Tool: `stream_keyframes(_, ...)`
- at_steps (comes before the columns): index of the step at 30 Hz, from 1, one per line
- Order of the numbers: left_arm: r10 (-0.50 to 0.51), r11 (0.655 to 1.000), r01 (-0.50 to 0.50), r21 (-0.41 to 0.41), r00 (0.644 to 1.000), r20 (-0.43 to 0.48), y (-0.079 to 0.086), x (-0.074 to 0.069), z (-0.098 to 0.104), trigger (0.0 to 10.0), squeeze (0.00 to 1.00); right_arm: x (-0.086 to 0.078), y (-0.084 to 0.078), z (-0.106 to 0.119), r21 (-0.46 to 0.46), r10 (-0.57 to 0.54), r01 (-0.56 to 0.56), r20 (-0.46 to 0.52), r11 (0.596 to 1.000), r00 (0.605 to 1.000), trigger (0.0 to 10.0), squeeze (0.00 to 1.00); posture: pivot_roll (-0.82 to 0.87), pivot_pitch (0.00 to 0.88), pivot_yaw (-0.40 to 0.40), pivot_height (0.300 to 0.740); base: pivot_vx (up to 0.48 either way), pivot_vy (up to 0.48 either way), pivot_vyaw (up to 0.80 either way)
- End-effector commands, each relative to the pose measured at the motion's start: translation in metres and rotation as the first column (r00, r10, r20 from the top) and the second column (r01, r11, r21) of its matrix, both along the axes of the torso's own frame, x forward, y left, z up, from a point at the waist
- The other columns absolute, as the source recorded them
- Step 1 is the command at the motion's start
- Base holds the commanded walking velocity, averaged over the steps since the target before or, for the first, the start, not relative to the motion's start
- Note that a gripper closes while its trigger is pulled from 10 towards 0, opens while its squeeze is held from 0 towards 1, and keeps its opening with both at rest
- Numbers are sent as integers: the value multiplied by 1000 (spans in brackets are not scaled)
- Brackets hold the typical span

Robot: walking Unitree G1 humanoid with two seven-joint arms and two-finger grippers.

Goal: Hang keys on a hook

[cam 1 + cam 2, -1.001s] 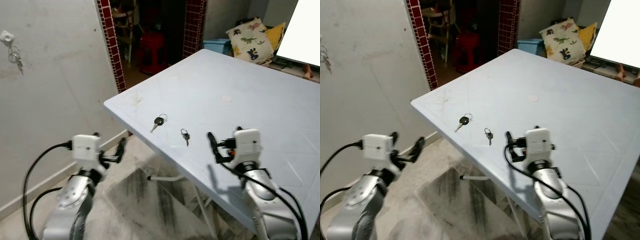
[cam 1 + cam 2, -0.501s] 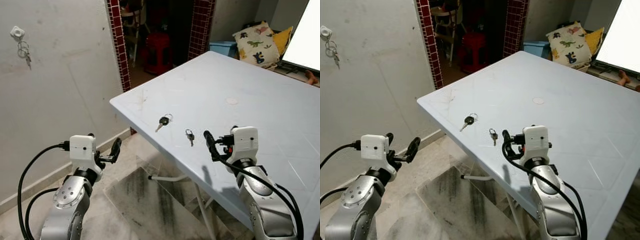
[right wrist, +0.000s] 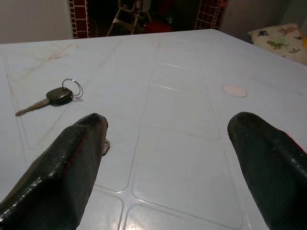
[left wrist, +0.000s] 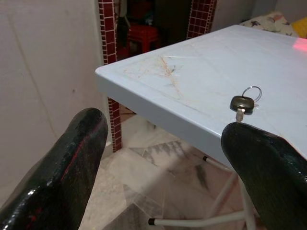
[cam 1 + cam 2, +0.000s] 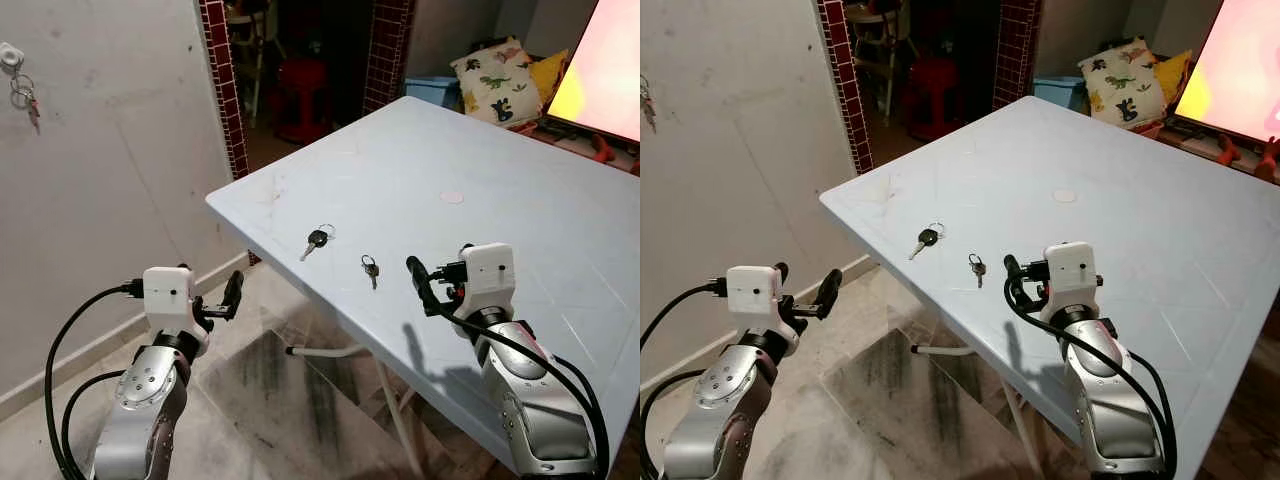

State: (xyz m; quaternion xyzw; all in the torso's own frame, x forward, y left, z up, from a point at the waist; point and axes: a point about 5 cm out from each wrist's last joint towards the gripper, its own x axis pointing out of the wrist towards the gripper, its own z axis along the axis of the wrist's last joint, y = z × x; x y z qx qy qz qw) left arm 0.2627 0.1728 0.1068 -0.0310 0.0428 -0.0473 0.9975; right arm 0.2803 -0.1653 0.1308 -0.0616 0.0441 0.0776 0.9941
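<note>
On the white table (image 5: pixel 520 190), the small key bunch (image 5: pixel 370 268) lies just beside the right gripper (image 5: pixel 432 283), spread wide, empty; black-headed key (image 5: pixel 316 241) farther; left gripper (image 5: pixel 226 297) likewise open, empty.

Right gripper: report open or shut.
Open. The right gripper has its two black fingers spread wide over the table, holding nothing.

Two silver metal arms trailing looped black cables each end in a white boxy wrist block carrying a left gripper (image 5: pixel 234 293) and right gripper (image 5: pixel 418 283) of glossy black fingers.
</note>
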Motion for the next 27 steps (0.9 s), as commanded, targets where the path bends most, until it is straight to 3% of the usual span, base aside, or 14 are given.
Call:
stream_keyframes(1, 7, 1000, -7, 13, 1000, 3, 1, 2, 0, 10000, 0, 3, -1, 4, 1, 7, -7, 3, 1000, 1000, 10000, 0, 41, 0, 2, 740, 0, 0, 0)
stream_keyframes(19, 46, 998, -48, 32, 997, 58, 9, 4, 11, 10000, 0, 10, 11, 1, 26, 65, -65, 3, 998, 998, 10000, 0, 100, 0, -20, 740, 0, 0, 0)
stream_keyframes(27, 148, 987, -155, 48, 981, 124, 30, 4, 23, 10000, 0, 28, 27, 11, 19, 132, -133, 52, 991, 990, 10000, 0, 145, 0, -63, 740, 0, 0, 0)
